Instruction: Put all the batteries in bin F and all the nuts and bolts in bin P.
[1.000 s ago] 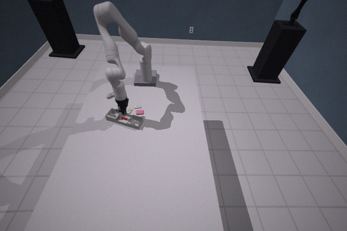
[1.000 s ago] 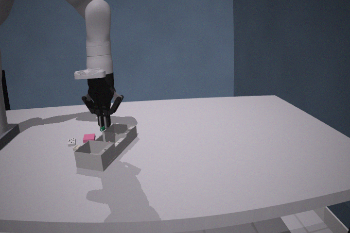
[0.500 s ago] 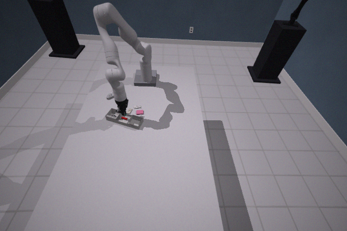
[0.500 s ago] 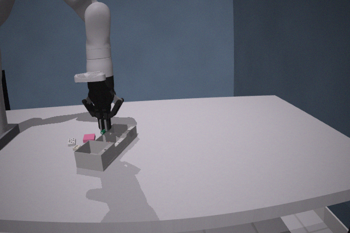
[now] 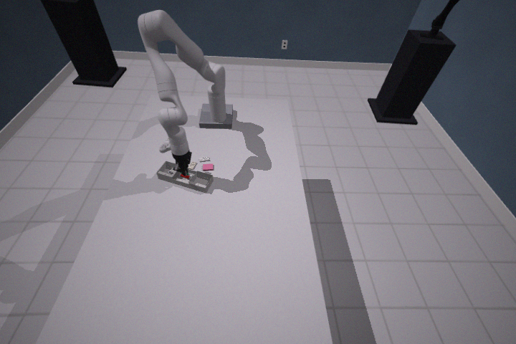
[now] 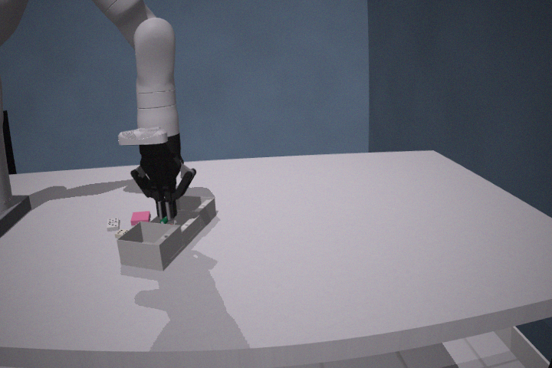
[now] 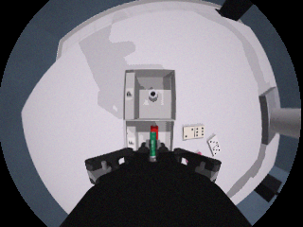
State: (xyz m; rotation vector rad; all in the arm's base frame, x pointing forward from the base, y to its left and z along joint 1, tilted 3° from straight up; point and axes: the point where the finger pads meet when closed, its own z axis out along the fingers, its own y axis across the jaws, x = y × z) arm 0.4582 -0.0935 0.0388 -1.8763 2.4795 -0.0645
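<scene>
My gripper is shut on a small green battery. It hangs low over the middle of a row of grey open bins. The battery's tip is at about rim height of the bin below it. In the wrist view, the bin beyond the battery holds a small grey nut or bolt. I cannot read the bins' letters.
Two dotted tiles and a pink block lie on the table just beside the bins, toward the arm's base. The white table stretches wide beyond the bins.
</scene>
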